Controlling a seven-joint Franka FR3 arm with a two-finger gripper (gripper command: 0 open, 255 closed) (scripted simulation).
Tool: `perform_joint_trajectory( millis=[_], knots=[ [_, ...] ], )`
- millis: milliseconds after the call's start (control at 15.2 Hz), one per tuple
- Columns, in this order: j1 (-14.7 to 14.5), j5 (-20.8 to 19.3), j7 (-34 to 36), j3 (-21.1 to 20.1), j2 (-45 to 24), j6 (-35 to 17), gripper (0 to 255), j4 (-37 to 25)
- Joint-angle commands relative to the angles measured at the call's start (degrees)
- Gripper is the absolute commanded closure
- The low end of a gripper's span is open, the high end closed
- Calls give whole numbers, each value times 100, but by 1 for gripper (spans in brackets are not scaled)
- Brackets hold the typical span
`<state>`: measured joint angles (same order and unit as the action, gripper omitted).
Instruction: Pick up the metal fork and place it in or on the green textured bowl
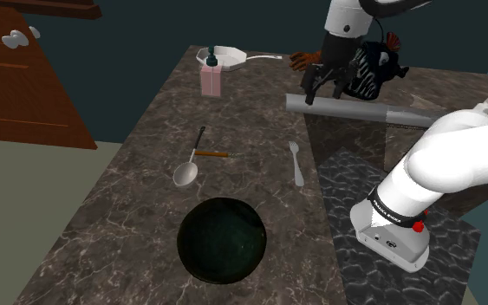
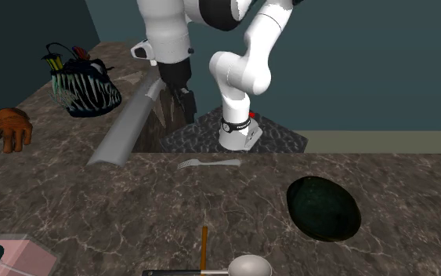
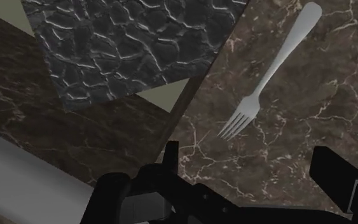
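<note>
A silver fork (image 1: 297,163) lies flat on the dark marble counter, tines away from the arm's stand. In the second exterior view the fork (image 2: 209,163) rests just in front of the stand. A dark green bowl (image 1: 222,239) sits upright near the counter's front edge, and the bowl (image 2: 323,208) is empty. My gripper (image 1: 327,92) hangs above the counter's far side, well away from both. In the wrist view the fork (image 3: 269,70) lies ahead of my gripper (image 3: 250,167), whose fingers stand apart with nothing between them.
A long grey rod (image 1: 363,110) lies just under the gripper. A toothy fish toy (image 1: 376,65) and a brown glove (image 1: 302,61) sit behind it. A ladle (image 1: 187,169), a brown stick (image 1: 211,153), a pink dispenser (image 1: 211,76) and a white dish (image 1: 223,57) occupy the counter's left half.
</note>
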<state>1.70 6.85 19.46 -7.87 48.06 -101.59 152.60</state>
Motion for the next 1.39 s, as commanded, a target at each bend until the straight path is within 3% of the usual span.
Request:
perform_joint_trajectory(
  millis=[0, 594, 1122, 1320],
  knots=[
    [-3, 273, 494, -200, 86, -196, 0, 330],
    [-202, 1723, 2477, -1254, -566, -1762, 0, 1350],
    [-337, 2072, 2482, -1517, -1124, -2670, 0, 1704],
    [-337, 2071, 2483, -1517, -1123, -2670, 0, 1704]
  ],
)
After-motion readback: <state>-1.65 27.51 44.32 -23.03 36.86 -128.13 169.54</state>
